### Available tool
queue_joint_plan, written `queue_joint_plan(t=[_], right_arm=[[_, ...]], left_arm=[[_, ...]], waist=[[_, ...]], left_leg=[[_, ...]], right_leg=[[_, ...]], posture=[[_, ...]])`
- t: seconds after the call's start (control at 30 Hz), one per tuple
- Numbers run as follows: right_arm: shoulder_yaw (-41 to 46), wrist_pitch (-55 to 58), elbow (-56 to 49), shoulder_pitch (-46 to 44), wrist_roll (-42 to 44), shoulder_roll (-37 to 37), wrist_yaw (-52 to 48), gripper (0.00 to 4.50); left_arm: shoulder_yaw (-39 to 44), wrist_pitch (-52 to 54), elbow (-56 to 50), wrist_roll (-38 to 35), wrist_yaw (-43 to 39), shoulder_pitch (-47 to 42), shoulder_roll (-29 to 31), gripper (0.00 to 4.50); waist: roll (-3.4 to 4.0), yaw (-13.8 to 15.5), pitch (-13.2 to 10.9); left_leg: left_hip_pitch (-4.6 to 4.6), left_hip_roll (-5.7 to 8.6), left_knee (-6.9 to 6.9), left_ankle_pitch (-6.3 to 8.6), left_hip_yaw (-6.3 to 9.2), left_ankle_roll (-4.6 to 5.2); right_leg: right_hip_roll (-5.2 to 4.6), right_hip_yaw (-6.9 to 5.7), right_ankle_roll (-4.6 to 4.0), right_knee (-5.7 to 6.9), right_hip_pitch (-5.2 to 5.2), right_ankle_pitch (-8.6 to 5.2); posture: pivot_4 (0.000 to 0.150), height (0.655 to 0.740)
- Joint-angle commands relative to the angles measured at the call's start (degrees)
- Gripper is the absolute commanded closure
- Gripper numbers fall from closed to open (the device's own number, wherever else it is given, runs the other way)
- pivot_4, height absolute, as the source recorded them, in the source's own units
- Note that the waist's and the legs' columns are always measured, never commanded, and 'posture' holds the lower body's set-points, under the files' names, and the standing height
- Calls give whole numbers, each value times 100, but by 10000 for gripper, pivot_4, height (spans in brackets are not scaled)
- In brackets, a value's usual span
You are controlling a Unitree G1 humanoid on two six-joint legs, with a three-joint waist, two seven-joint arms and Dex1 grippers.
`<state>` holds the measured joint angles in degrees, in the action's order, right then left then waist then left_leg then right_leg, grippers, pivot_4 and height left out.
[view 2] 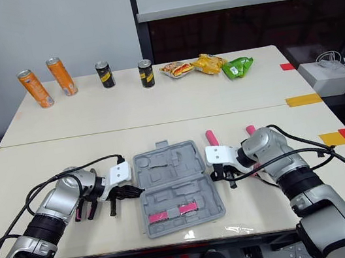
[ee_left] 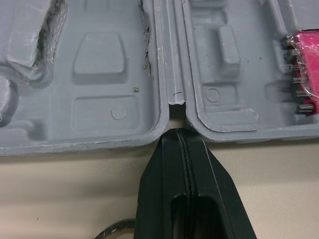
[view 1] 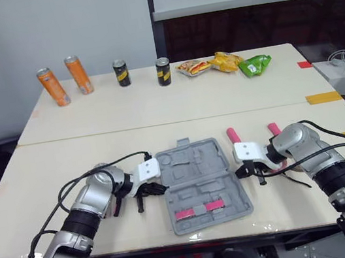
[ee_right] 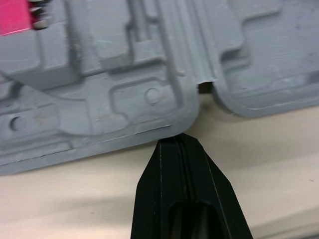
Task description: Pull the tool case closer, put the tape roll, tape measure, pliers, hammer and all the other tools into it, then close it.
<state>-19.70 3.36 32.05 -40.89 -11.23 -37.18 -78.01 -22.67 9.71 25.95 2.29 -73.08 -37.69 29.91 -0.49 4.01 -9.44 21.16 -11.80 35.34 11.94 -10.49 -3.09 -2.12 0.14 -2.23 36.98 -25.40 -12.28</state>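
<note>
Left eye view: cream table [view 1: 155,105], grey wall [view 1: 43,31] behind; left pincer [view 1: 161,188], right pincer [view 1: 239,172] pinched closed, empty.

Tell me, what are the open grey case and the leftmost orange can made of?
The tool case looks like moulded plastic, matte grey: pressed recesses, rounded rims and a thin fold hinge. The orange can is probably thin metal with a glossy printed coat, judging by its silvery top rim.
</note>
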Motion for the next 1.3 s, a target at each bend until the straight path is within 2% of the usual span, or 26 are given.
queue_joint_plan(t=[0.03, 0.53, 0.8, 1.0, 1.3], right_arm=[[-181, -491, 411, -278, -176, 115, 113, 44792], [-450, -2044, 1589, -967, -501, 539, 258, 44792], [-373, -2344, 2041, -1155, -573, 711, 454, 44792], [-265, -1902, 1632, -833, -307, 739, -74, 44792], [-124, -997, 91, 112, 2, 425, -429, 44792]], left_arm=[[5, -184, 19, 62, -43, -73, 18, 45000], [52, -365, 266, 164, 1, -132, 45, 45000], [68, -312, 180, 135, 33, -75, 23, 45000], [102, -230, 131, 108, 74, -71, -5, 45000], [-31, -340, -95, 175, -29, 18, 42, 45000]], waist=[[0, -7, 0], [0, -138, 0], [0, -133, 0], [0, -116, 0], [0, -105, 0]], left_leg=[[-2, 0, -2, -2, 1, -2], [-7, -2, -5, -8, 0, 0], [-8, -2, -13, -13, -1, -1], [-8, -2, -16, -13, -1, -1], [-4, -2, -48, -14, 0, 1]], right_leg=[[0, 0, -1, 1, 0, 0], [1, -1, -9, 1, 5, 5], [1, -1, -11, -1, 5, 7], [1, -2, -11, -3, 5, 7], [4, -9, -10, -35, 5, 6]], posture=[[1500, 7400], [1500, 7400], [1500, 7400], [1500, 7400], [1500, 7400]])
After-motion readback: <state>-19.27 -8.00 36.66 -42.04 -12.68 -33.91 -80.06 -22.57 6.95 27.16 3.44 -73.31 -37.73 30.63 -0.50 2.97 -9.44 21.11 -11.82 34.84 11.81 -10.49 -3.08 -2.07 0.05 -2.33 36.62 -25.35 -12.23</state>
